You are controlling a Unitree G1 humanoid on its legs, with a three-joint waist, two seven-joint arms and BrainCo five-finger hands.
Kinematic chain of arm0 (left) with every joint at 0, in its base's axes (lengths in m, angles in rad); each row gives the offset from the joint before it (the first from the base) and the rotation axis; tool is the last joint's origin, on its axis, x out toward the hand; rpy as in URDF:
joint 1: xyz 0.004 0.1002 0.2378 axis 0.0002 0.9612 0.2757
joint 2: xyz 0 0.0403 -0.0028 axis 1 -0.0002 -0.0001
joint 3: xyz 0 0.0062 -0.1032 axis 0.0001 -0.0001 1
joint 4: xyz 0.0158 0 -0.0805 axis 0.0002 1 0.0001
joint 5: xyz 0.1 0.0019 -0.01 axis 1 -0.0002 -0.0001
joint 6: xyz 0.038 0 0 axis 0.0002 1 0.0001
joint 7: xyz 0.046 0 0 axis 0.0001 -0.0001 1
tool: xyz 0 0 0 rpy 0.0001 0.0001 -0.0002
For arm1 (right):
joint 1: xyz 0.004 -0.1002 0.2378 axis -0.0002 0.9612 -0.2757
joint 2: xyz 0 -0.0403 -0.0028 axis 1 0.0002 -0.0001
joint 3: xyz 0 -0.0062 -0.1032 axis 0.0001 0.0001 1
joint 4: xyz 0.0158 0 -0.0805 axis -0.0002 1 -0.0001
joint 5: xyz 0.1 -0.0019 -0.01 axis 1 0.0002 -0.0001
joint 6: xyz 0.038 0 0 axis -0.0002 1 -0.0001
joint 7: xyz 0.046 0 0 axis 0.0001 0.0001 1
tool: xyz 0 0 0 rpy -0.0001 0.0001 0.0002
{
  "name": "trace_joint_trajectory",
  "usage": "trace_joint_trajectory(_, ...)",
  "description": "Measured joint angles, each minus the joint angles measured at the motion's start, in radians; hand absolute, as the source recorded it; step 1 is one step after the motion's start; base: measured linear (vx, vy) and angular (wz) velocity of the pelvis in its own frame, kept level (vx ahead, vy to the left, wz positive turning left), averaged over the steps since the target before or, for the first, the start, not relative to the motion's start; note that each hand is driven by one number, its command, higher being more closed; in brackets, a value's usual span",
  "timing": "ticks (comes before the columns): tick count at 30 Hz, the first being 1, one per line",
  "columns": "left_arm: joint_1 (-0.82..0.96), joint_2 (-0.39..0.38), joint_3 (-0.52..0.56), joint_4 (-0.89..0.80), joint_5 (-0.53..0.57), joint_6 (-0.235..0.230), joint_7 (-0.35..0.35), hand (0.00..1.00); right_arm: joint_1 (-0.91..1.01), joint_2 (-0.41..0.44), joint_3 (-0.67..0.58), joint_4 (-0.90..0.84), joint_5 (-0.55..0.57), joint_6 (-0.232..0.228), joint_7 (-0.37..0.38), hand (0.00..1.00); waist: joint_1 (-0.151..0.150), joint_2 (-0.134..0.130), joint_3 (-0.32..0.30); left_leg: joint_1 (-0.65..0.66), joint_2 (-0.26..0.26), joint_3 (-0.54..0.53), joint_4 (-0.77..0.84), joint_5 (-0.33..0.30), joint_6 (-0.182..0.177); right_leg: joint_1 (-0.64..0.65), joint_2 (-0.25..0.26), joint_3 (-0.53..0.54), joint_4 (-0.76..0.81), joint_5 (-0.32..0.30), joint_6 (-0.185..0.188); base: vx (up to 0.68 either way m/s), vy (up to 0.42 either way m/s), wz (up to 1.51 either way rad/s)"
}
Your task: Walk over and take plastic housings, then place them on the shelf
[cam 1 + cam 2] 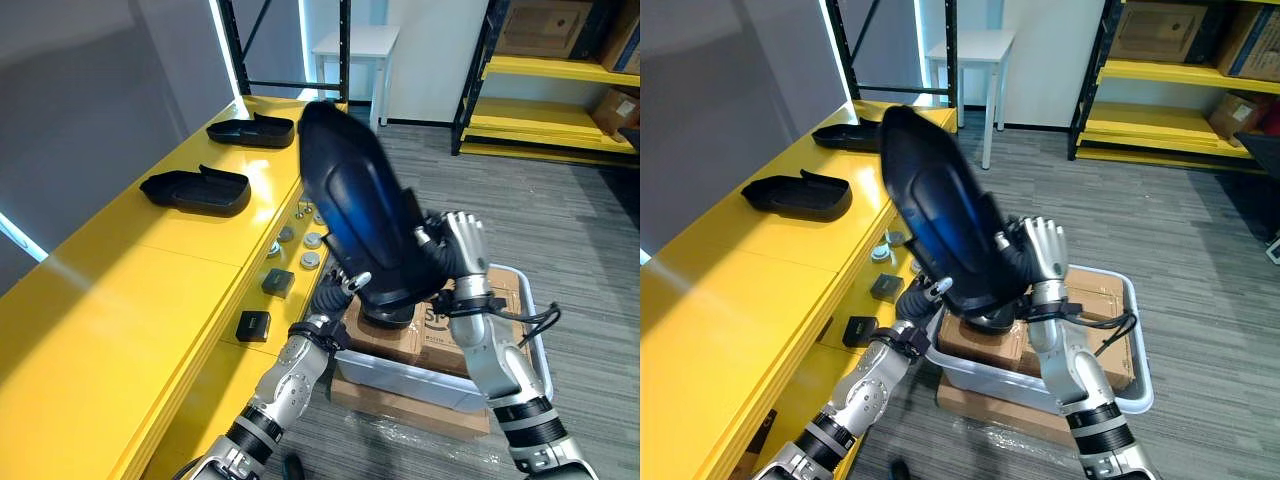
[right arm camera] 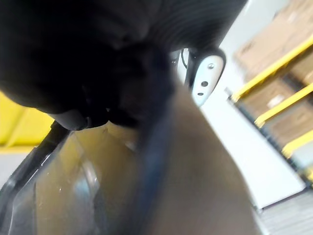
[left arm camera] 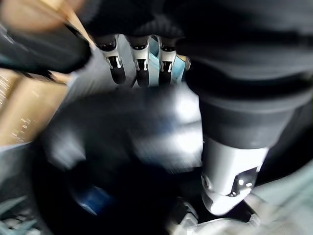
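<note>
Black housing, frame centre: right hand flat-fingered against it; left hand beneath, grip cannot be told. Below: carton, print illegible, in tub. Upper left: near housing, far housing on yellow shelf.

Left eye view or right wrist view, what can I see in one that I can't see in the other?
Left eye view: a near housing and a far housing lying on the yellow shelf, a white table, a clear bin. Right wrist view: the dark cover of the right hand, very close. Both: the big dark housing that the left hand and right hand hold up, and far racks with cardboard boxes.
</note>
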Motion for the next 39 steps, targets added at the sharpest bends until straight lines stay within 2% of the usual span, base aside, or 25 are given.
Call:
trace_joint_trajectory(2,-0.001,0.002,0.016,-0.016,-0.015,-0.017,0.015,0.0,0.0,0.017,0.009,0.0,0.001,-0.001,0.002,1.0,0.003,0.0,-0.004,-0.002,-0.001,-0.008,0.0,0.003,0.001,0.002,0.0,-0.006,0.0,0.0,0.0,-0.02,-0.006,0.14)
trace_joint_trajectory(3,-0.001,0.003,0.019,-0.018,-0.015,-0.029,0.035,1.0,0.0,0.019,0.022,0.0,0.004,-0.002,-0.002,1.0,0.005,0.0,-0.009,-0.003,-0.004,-0.02,0.0,0.004,0.001,0.009,0.0,-0.019,0.0,0.0,0.0,-0.02,-0.006,0.22)
trace_joint_trajectory(9,-0.013,0.006,0.018,-0.04,-0.011,-0.048,0.098,1.0,0.052,0.005,0.035,-0.008,0.08,-0.002,-0.031,1.0,0.011,-0.001,-0.015,-0.074,-0.019,-0.126,0.008,0.033,0.002,0.026,0.007,-0.157,0.002,-0.006,-0.002,-0.02,-0.015,0.7)
trace_joint_trajectory(10,-0.025,0.007,0.01,-0.04,-0.01,-0.05,0.117,1.0,0.091,-0.003,0.036,-0.017,0.102,-0.002,-0.041,1.0,0.012,-0.004,-0.014,-0.115,-0.004,-0.025,0.033,-0.007,0.044,0.04,0.004,-0.235,-0.001,-0.006,-0.001,-0.02,-0.008,1.46)
trace_joint_trajectory(11,-0.034,0.008,0.001,-0.039,-0.01,-0.05,0.126,1.0,0.108,-0.013,0.036,-0.032,0.117,-0.002,-0.045,1.0,0.007,-0.007,-0.011,-0.135,0.016,0.072,0.074,-0.04,0.057,0.049,-0.002,-0.274,0.0,-0.007,0.0,0.01,0.001,1.9)
trace_joint_trajectory(13,-0.043,0.01,-0.015,-0.035,-0.01,-0.065,0.152,1.0,0.121,-0.036,0.044,-0.045,0.128,-0.015,-0.056,1.0,0.007,-0.011,-0.007,-0.134,0.164,0.579,0.26,-0.122,0.138,0.098,-0.029,-0.388,0.019,-0.036,0.032,0.11,0.027,1.66)
trace_joint_trajectory(15,-0.045,0.019,-0.01,-0.037,-0.008,-0.088,0.16,1.0,0.107,-0.032,0.058,-0.049,0.125,-0.028,-0.063,1.0,0.019,-0.018,-0.011,-0.11,0.204,0.76,0.339,-0.196,0.13,0.099,-0.069,-0.418,0.043,-0.084,0.051,0.12,0.092,0.88)
trace_joint_trajectory(16,-0.045,0.024,-0.008,-0.039,-0.008,-0.097,0.162,1.0,0.1,-0.026,0.063,-0.049,0.121,-0.029,-0.063,1.0,0.024,-0.02,-0.014,-0.111,0.206,0.783,0.357,-0.206,0.118,0.098,-0.078,-0.412,0.041,-0.096,0.056,0.1,0.124,0.51)
trace_joint_trajectory(18,-0.045,0.029,0.0,-0.046,0.017,-0.1,0.172,1.0,0.103,0.006,0.065,-0.049,0.117,-0.03,-0.074,1.0,0.031,-0.023,-0.02,-0.121,0.165,0.777,0.375,-0.231,0.136,0.103,-0.116,-0.414,0.057,-0.112,0.074,0.1,0.115,0.38)
trace_joint_trajectory(19,-0.045,0.031,0.002,-0.047,0.03,-0.1,0.176,1.0,0.113,0.023,0.066,-0.05,0.117,-0.03,-0.084,1.0,0.027,-0.037,-0.024,-0.117,0.125,0.767,0.365,-0.247,0.128,0.103,-0.154,-0.422,0.09,-0.127,0.063,0.13,0.134,0.63)
trace_joint_trajectory(20,-0.046,0.03,-0.002,-0.049,0.05,-0.096,0.185,1.0,0.127,0.031,0.065,-0.051,0.118,-0.03,-0.097,0.0,0.009,-0.051,-0.027,-0.1,0.063,0.739,0.328,-0.263,0.128,0.108,-0.212,-0.446,0.182,-0.144,0.026,0.18,0.138,0.93)
trace_joint_trajectory(21,-0.053,0.028,-0.008,-0.049,0.074,-0.09,0.195,1.0,0.138,0.027,0.063,-0.056,0.119,-0.03,-0.1,0.0,-0.013,-0.049,-0.025,-0.087,0.02,0.706,0.304,-0.27,0.14,0.092,-0.275,-0.462,0.327,-0.141,0.025,0.21,0.205,1.32)
trace_joint_trajectory(22,-0.071,0.032,-0.016,-0.049,0.112,-0.071,0.199,1.0,0.172,0.029,0.054,-0.069,0.129,-0.032,-0.102,0.0,-0.036,-0.052,-0.023,-0.066,-0.016,0.654,0.288,-0.28,0.156,0.035,-0.357,-0.436,0.556,-0.104,-0.035,0.15,0.195,1.22)
trace_joint_trajectory(23,-0.081,0.037,-0.021,-0.049,0.13,-0.069,0.199,1.0,0.191,0.03,0.051,-0.081,0.136,-0.039,-0.102,0.0,-0.05,-0.052,-0.021,-0.056,-0.025,0.626,0.283,-0.284,0.162,-0.003,-0.379,-0.385,0.658,-0.089,-0.072,0.1,0.181,1.37)
trace_joint_trajectory(24,-0.101,0.041,-0.026,-0.049,0.166,-0.07,0.198,1.0,0.233,0.049,0.037,-0.107,0.149,-0.065,-0.101,0.0,-0.064,-0.049,-0.014,-0.037,-0.034,0.567,0.265,-0.286,0.164,-0.077,-0.362,-0.262,0.791,-0.134,-0.039,0.12,0.082,1.28)
trace_joint_trajectory(25,-0.122,0.042,-0.037,-0.05,0.202,-0.073,0.198,1.0,0.267,0.066,0.024,-0.119,0.169,-0.085,-0.1,0.0,-0.068,-0.05,-0.007,-0.01,-0.046,0.525,0.24,-0.281,0.162,-0.122,-0.338,-0.199,0.815,-0.175,-0.017,0.14,0.025,1.21)
trace_joint_trajectory(27,-0.154,0.041,-0.045,-0.063,0.251,-0.085,0.197,1.0,0.305,0.076,0.009,-0.12,0.195,-0.106,-0.089,0.0,-0.072,-0.05,-0.008,0.002,-0.066,0.461,0.226,-0.278,0.165,-0.171,-0.317,-0.146,0.724,-0.197,-0.011,0.2,-0.068,1.13)
trace_joint_trajectory(30,-0.19,0.039,-0.075,-0.118,0.403,-0.095,0.194,1.0,0.421,0.102,-0.03,-0.126,0.205,-0.143,-0.067,0.0,-0.107,-0.051,-0.007,-0.003,-0.116,0.324,0.217,-0.27,0.169,-0.232,-0.248,0.109,0.564,-0.194,-0.002,0.17,-0.174,1.45)
trace_joint_trajectory(31,-0.19,0.036,-0.099,-0.119,0.474,-0.097,0.192,1.0,0.474,0.124,-0.05,-0.134,0.21,-0.155,-0.061,0.0,-0.116,-0.054,-0.008,0.003,-0.134,0.268,0.215,-0.266,0.164,-0.231,-0.219,0.211,0.534,-0.181,0.022,0.15,-0.257,1.52)
trace_joint_trajectory(33,-0.19,0.015,-0.114,-0.12,0.553,-0.097,0.193,1.0,0.52,0.143,-0.062,-0.147,0.219,-0.161,-0.056,0.0,-0.116,-0.062,-0.009,0.005,-0.152,0.218,0.213,-0.26,0.152,-0.227,-0.204,0.277,0.497,-0.153,0.07,0.16,-0.319,1.05)
trace_joint_trajectory(34,-0.19,0.002,-0.115,-0.124,0.627,-0.098,0.202,1.0,0.541,0.161,-0.061,-0.158,0.237,-0.163,-0.053,0.0,-0.112,-0.088,-0.013,0.006,-0.171,0.193,0.21,-0.251,0.133,-0.218,-0.205,0.285,0.431,-0.115,0.09,0.13,-0.308,0.71)
trace_joint_trajectory(35,-0.19,0.002,-0.114,-0.126,0.652,-0.098,0.209,1.0,0.542,0.171,-0.061,-0.159,0.238,-0.165,-0.049,0.0,-0.107,-0.103,-0.016,0.006,-0.177,0.192,0.21,-0.249,0.128,-0.212,-0.207,0.274,0.396,-0.086,0.087,0.12,-0.313,0.33)
trace_joint_trajectory(36,-0.185,-0.007,-0.102,-0.126,0.706,-0.099,0.22,1.0,0.532,0.177,-0.062,-0.159,0.239,-0.169,-0.048,0.0,-0.092,-0.11,-0.019,0.006,-0.168,0.197,0.208,-0.244,0.106,-0.183,-0.206,0.245,0.333,-0.106,0.112,0.12,-0.298,-0.2)
trace_joint_trajectory(38,-0.181,-0.018,-0.074,-0.14,0.772,-0.099,0.223,1.0,0.505,0.185,-0.062,-0.159,0.24,-0.17,-0.048,0.0,-0.08,-0.107,-0.021,-0.011,-0.125,0.207,0.206,-0.235,0.076,-0.129,-0.163,0.223,0.179,-0.094,0.097,0.09,-0.277,-0.28)
trace_joint_trajectory(39,-0.175,-0.029,-0.063,-0.141,0.803,-0.097,0.223,1.0,0.498,0.187,-0.065,-0.158,0.241,-0.171,-0.048,0.0,-0.083,-0.096,-0.02,-0.018,-0.092,0.203,0.207,-0.228,0.063,-0.109,-0.13,0.211,0.122,-0.056,0.081,0.09,-0.292,-0.18)
